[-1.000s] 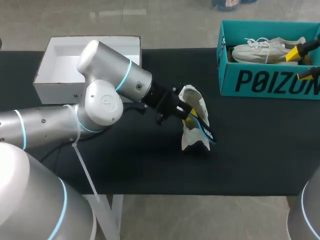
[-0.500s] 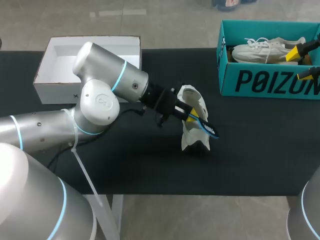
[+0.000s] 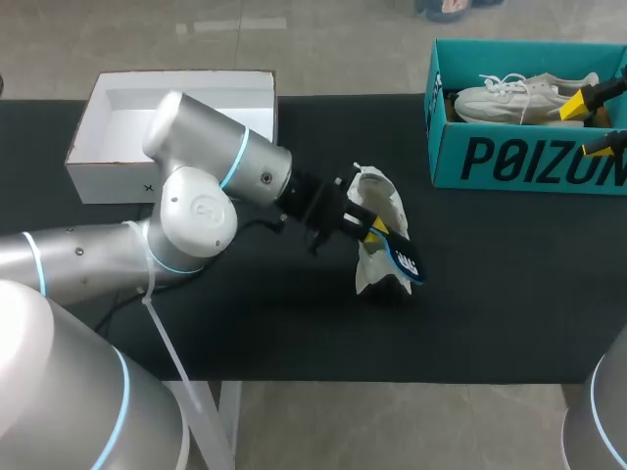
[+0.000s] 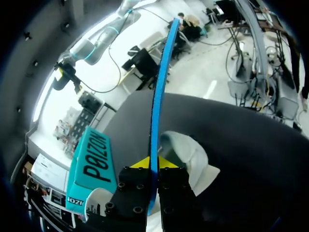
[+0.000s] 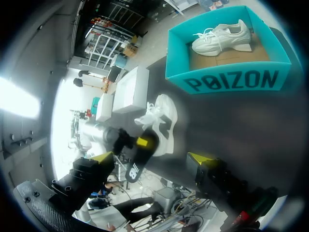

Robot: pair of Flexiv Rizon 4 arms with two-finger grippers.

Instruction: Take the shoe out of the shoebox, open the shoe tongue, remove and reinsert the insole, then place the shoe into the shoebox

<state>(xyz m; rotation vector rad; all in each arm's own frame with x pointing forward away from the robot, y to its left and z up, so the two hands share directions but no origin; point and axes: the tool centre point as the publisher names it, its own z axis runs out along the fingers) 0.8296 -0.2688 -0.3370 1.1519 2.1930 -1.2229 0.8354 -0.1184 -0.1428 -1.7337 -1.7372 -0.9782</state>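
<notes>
Left gripper, clamped on the blue insole, turns it and holds it fully out, over the white shoe, which stands on the table at the teal shoebox's 8 o'clock; removal looks complete.

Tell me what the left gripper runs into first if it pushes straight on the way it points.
The left gripper, shut on the blue insole, would likely meet the white shoe first, right at its fingertips, though depth is unclear.

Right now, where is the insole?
In the head view the blue insole is mid-table, gripped by the left claw, right beside the white shoe on the mat, left of the teal shoebox.
</notes>
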